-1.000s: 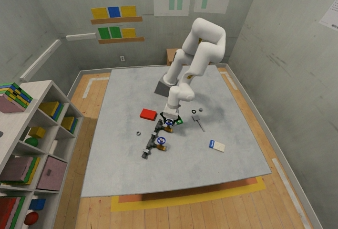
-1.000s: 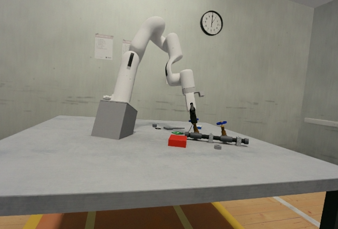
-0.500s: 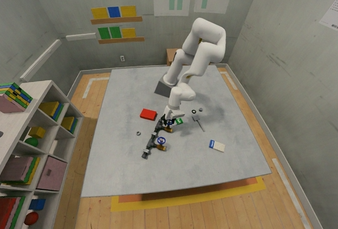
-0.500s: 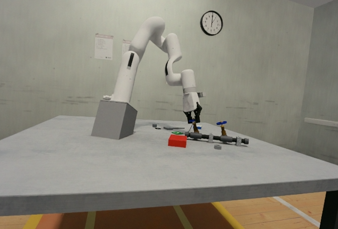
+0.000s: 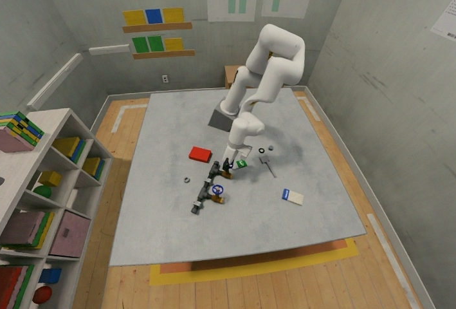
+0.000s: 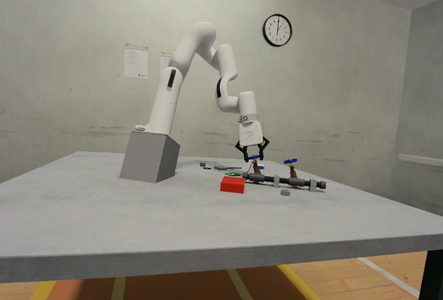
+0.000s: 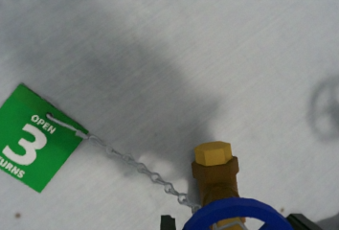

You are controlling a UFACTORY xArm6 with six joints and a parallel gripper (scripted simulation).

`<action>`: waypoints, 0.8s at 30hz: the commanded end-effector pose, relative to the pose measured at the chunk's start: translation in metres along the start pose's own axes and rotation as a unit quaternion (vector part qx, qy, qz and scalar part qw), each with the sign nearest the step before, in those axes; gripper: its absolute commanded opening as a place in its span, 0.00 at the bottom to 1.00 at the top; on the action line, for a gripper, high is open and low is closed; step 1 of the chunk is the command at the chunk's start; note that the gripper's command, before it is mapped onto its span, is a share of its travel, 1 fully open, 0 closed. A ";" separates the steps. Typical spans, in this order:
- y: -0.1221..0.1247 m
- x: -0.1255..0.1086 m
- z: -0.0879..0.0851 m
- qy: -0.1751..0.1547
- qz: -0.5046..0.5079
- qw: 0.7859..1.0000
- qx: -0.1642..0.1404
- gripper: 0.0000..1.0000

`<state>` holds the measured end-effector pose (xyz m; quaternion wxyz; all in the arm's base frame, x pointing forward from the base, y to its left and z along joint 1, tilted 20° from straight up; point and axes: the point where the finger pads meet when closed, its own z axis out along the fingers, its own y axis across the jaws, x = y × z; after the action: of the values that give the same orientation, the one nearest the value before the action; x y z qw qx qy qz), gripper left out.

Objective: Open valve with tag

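Note:
A grey pipe (image 5: 206, 187) (image 6: 282, 180) lies on the table and carries two brass valves with blue handwheels. My gripper (image 5: 228, 165) (image 6: 253, 156) (image 7: 235, 224) points straight down and is shut on the handwheel of the tagged valve (image 7: 236, 215) (image 6: 253, 157). This valve's brass body (image 7: 214, 168) shows in the wrist view. A chain (image 7: 139, 168) runs from it to a green tag (image 7: 28, 138) (image 5: 240, 163) (image 6: 232, 174) that reads "OPEN 3 TURNS". The other valve (image 5: 217, 189) (image 6: 290, 161) stands free further along the pipe.
A red block (image 5: 199, 154) (image 6: 232, 184) lies beside the pipe's end. A small grey nut (image 5: 188, 181) (image 6: 284, 192), a black ring (image 5: 261, 150), a grey flat tool (image 5: 268, 165) and a blue and white card (image 5: 292, 196) lie around. The grey arm base (image 6: 149, 156) stands behind.

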<state>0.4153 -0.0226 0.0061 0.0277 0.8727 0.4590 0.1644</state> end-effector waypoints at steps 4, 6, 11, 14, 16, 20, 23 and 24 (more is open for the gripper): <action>0.001 0.000 0.000 0.039 -0.194 0.980 -0.035 0.00; 0.001 0.000 0.000 0.042 -0.213 0.976 -0.038 0.00; 0.001 0.000 0.000 0.053 -0.256 0.964 -0.049 0.00; 0.001 0.000 0.000 0.053 -0.258 0.963 -0.049 0.00; 0.001 0.000 0.000 0.053 -0.258 0.963 -0.049 0.00; 0.001 0.000 0.000 0.053 -0.258 0.963 -0.049 0.00; 0.001 0.000 0.000 0.053 -0.258 0.963 -0.049 0.00; 0.001 0.000 0.000 0.053 -0.258 0.963 -0.049 0.00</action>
<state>0.4153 -0.0224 0.0060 0.0653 0.7211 0.6643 0.1856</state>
